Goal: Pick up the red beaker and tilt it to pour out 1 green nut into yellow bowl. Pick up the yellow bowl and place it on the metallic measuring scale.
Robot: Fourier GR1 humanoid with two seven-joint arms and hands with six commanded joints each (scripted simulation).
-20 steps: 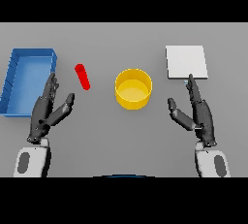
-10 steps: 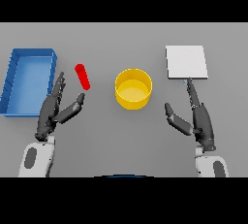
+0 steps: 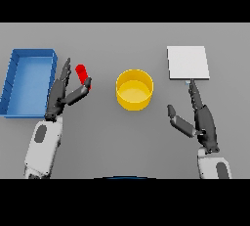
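Observation:
The red beaker [image 3: 82, 73] stands upright on the grey table, left of the yellow bowl [image 3: 134, 89]. My left hand [image 3: 61, 94] is open right beside the beaker, its fingers stretched along the beaker's left side and its thumb reaching just below it. No nut is visible in the beaker or the bowl. The metallic scale [image 3: 188, 62] is a flat pale square at the right rear. My right hand [image 3: 200, 119] is open below the scale, its fingertips close to the scale's front edge.
A blue tray [image 3: 28, 80] with raised walls stands at the far left, just behind and left of my left hand.
My left hand has moved forward and right, up to the red beaker. My right hand has shifted slightly away from the scale.

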